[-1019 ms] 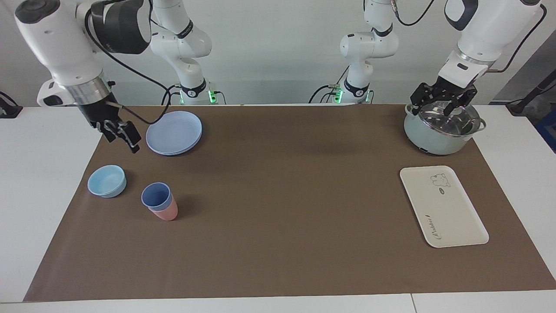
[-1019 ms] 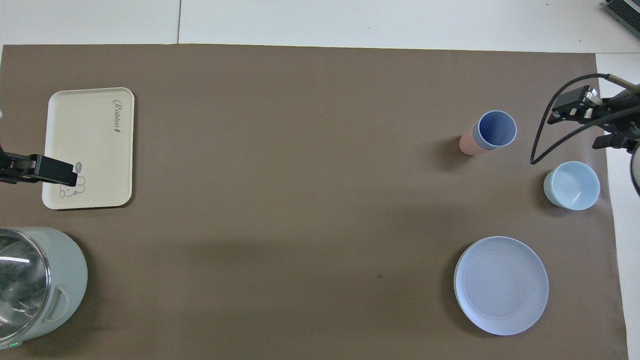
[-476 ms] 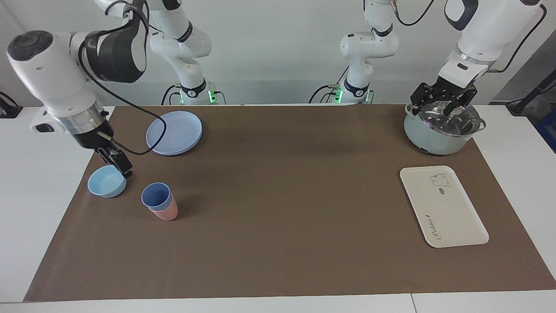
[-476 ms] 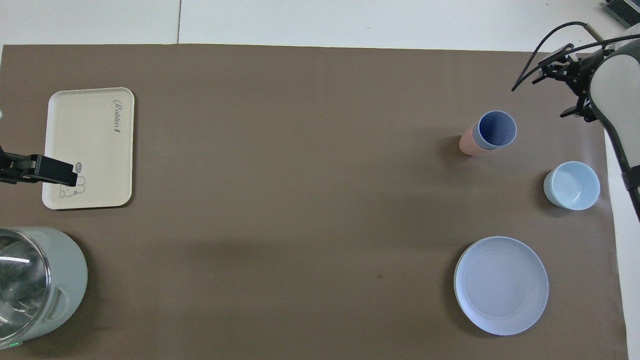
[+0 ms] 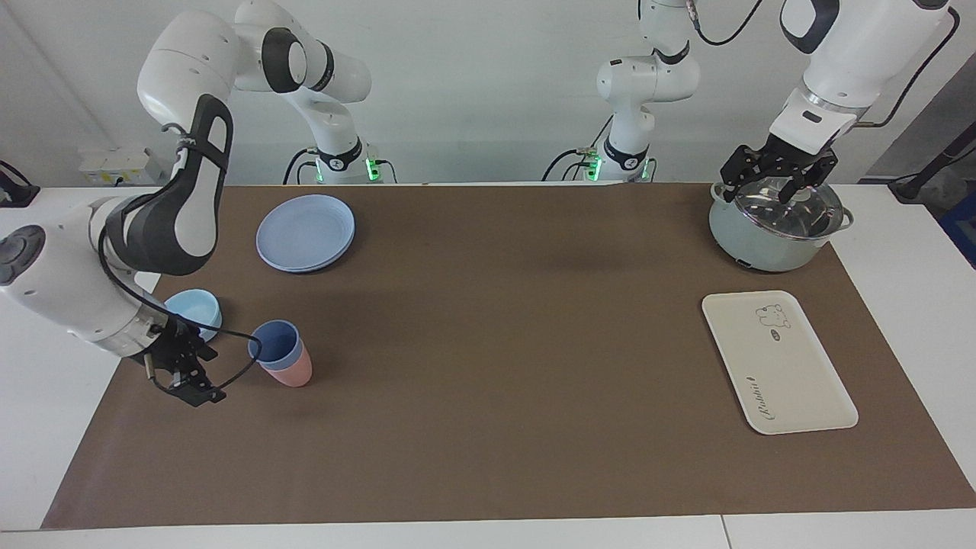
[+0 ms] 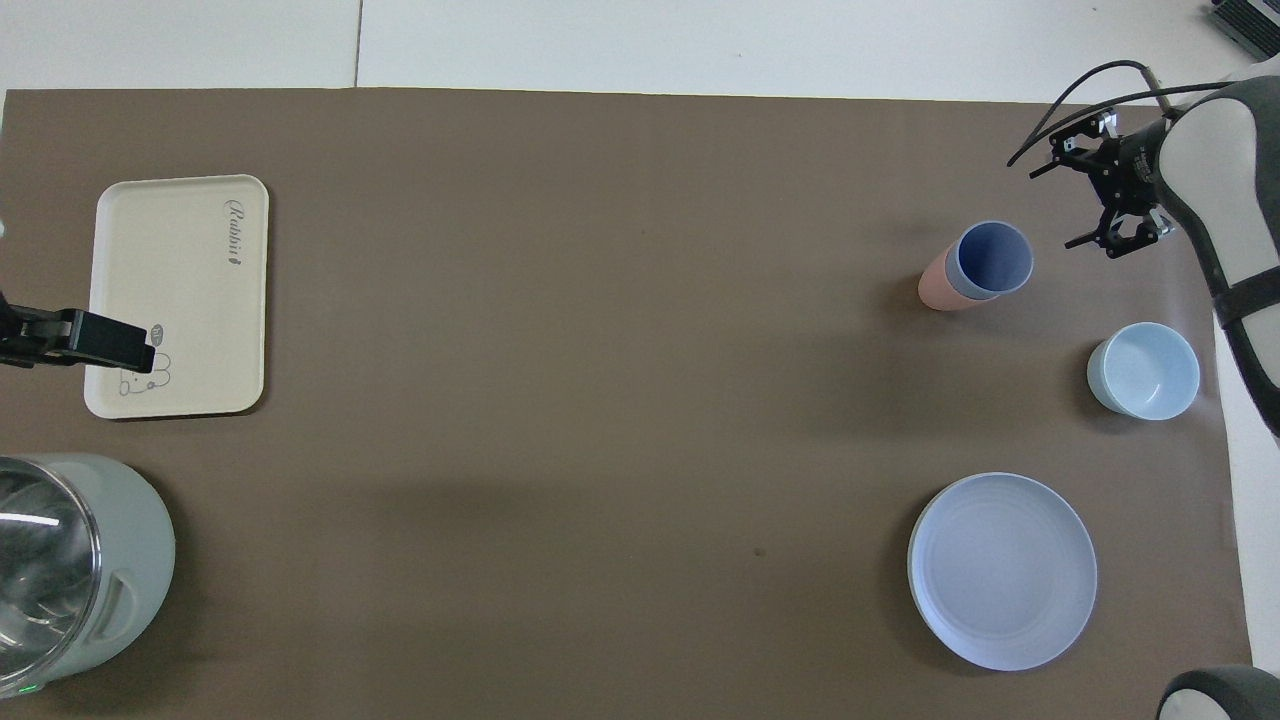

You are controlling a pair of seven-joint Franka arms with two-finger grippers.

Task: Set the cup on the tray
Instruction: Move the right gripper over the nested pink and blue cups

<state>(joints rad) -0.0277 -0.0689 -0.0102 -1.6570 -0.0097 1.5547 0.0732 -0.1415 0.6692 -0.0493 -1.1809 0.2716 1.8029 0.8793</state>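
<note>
My right hand (image 5: 187,374) is down low over the brown mat (image 5: 488,366), just beside the cup (image 5: 274,345) on the side toward the right arm's end of the desk (image 5: 46,381), and it isn't touching it. Fingers are spread, nothing between them.

The cup is upright, nested inside a pink cup (image 5: 291,372) (only the pink bottom pokes out under it). The light-blue bowl (image 5: 197,307) sits near that stack, a bit nearer to me and partly covered by my right forearm in the facing view. The round blue plate (image 5: 306,232) is nearer to me again.

The tray (image 5: 793,381) is well apart from all that, flat on the mat at the left arm's end of the desk, with nothing on it. So the cup is not on the tray yet.

My left hand (image 5: 778,174) waits over the end of the tray beside the lidded pot (image 5: 770,236), which stands nearer to me than the tray. Its fingers are wide apart and empty, hanging high above the tray.
</note>
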